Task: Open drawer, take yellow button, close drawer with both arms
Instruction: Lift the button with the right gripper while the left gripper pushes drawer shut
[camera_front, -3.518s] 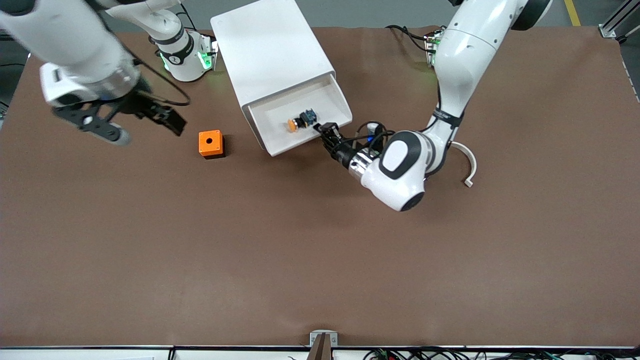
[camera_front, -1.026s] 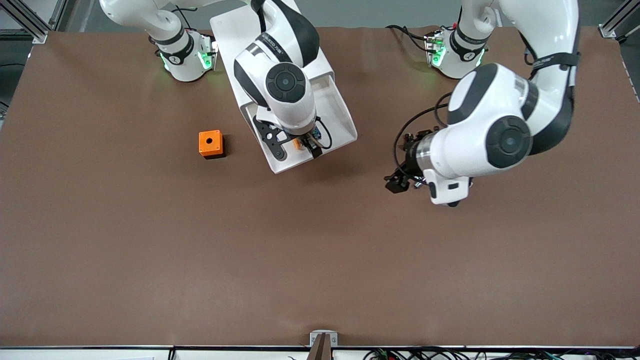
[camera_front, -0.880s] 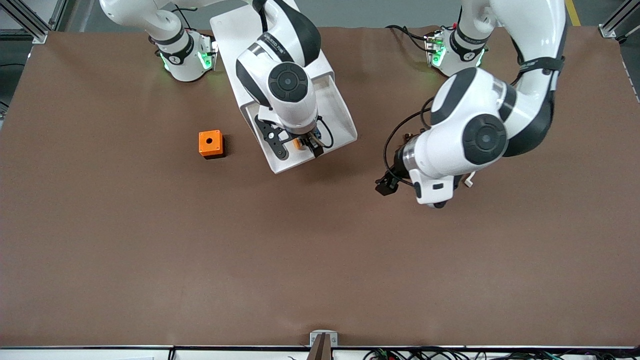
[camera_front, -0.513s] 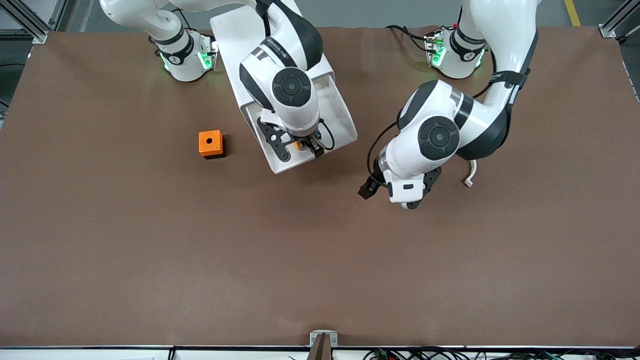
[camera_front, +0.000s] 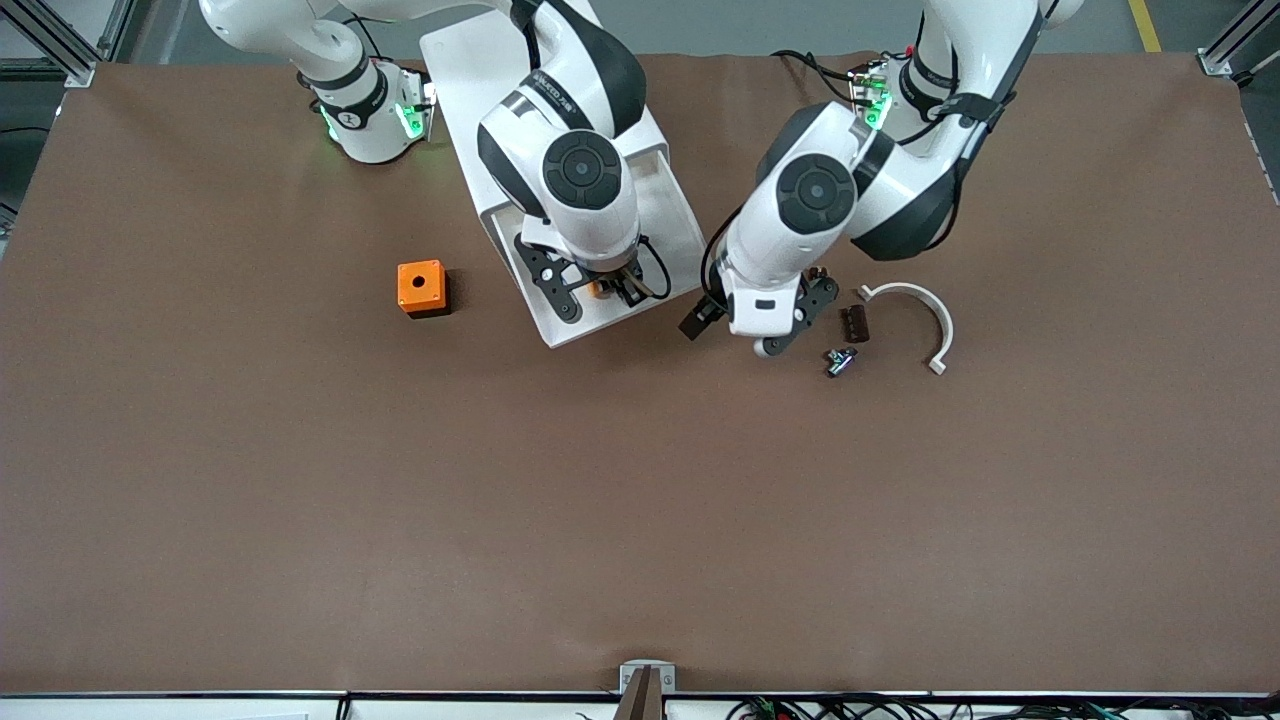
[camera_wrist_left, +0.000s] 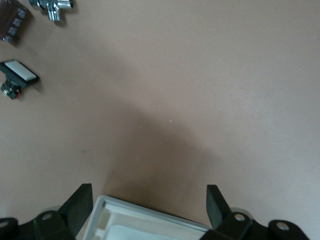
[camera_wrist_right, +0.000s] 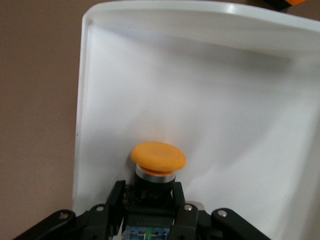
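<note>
We see the left gripper (camera_front: 735, 322) over the table (camera_front: 600, 500) just beside the open drawer (camera_front: 560, 325), its fingers (camera_wrist_left: 80, 205) spread wide and empty. In the drawer, the right gripper (camera_wrist_right: 150, 200) has closed on the button (camera_wrist_right: 156, 167): both fingers clamp its black body, the orange cap jutting out past their tips.

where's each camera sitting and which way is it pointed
Front view: high across the table, facing both arms; shows the right end effector in the drawer.
Left wrist view: on the left arm, looking down past its open end effector at the drawer's edge.
Right wrist view: on the right arm, its fingers shut on the button.
All share the drawer.
</note>
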